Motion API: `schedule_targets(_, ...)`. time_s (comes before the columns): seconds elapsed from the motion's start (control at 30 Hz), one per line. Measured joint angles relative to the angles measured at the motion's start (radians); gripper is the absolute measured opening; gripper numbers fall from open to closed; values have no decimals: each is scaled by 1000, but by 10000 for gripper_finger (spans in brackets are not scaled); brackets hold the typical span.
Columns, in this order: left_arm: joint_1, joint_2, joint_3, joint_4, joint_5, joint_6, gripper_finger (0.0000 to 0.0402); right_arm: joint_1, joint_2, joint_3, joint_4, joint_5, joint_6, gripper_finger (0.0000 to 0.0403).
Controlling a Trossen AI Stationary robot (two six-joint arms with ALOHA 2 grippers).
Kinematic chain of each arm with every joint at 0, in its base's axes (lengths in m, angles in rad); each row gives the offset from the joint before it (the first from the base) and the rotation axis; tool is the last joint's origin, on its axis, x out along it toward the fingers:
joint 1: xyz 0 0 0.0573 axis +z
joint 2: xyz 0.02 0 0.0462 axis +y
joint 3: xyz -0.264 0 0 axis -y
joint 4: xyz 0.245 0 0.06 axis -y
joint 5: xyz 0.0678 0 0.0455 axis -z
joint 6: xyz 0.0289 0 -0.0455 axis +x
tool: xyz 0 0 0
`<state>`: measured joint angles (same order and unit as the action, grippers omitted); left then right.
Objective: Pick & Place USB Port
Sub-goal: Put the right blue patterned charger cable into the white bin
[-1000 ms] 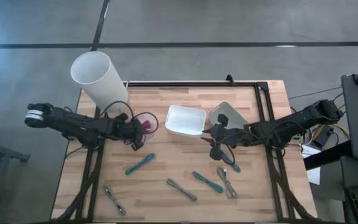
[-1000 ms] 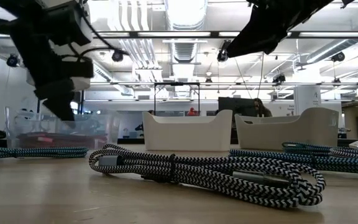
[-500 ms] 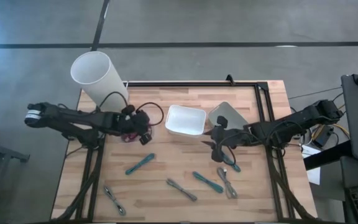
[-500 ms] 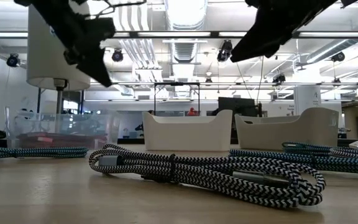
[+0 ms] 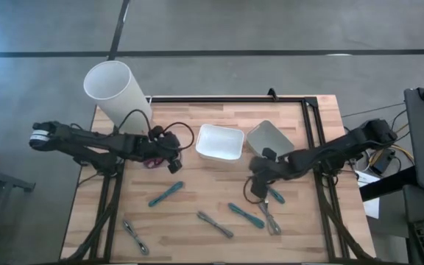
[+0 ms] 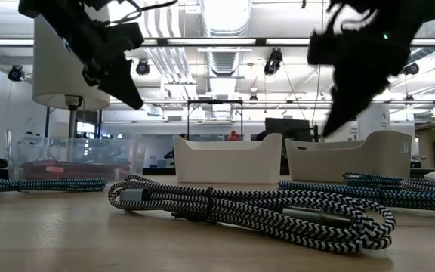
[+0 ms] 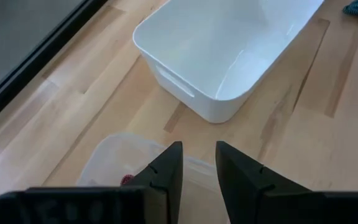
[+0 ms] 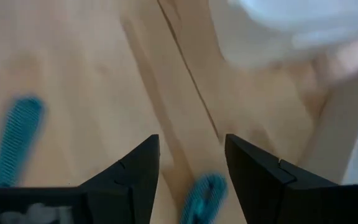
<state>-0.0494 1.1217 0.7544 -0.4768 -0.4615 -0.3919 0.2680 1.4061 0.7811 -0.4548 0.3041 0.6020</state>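
Teal cable (image 5: 165, 193) lies diagonally — right hand (image 5: 255, 193) open above table.

From bench height, a coiled black-and-white braided cable (image 6: 255, 210) lies nearest on the bench (image 6: 66, 242). Behind it stand two white bins: one in the middle (image 6: 227, 160), another to its right (image 6: 351, 159). A clear tub (image 6: 66, 157) holding something red sits at the left, with teal braided cables (image 6: 40, 184) in front of it. The left gripper (image 6: 115, 72) hangs high at upper left, before a tall white cylinder (image 6: 63, 64). The right gripper (image 6: 342, 106) hangs at upper right, pointing down above the right bin.
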Motion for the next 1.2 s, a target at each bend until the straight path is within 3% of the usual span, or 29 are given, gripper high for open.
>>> schedule_targets(0.23,0,0,-29,9,0,-6,100,11,101,0,-57,-130,47,180)
schedule_targets(0.47,0,0,-40,20,0,-8,100,16,186,17,-85,-113,53,180)
schedule_targets(0.73,0,0,-40,36,0,-8,100,18,233,163,-305,-93,76,168)
schedule_targets(0.83,0,0,-40,36,0,-8,100,22,231,213,-372,-150,152,167)
schedule_targets(1.0,0,0,-40,36,1,-8,100,63,214,279,-505,-157,302,166)
schedule_targets(1.2,0,0,-40,36,1,-8,100,143,188,269,-622,-167,510,166)
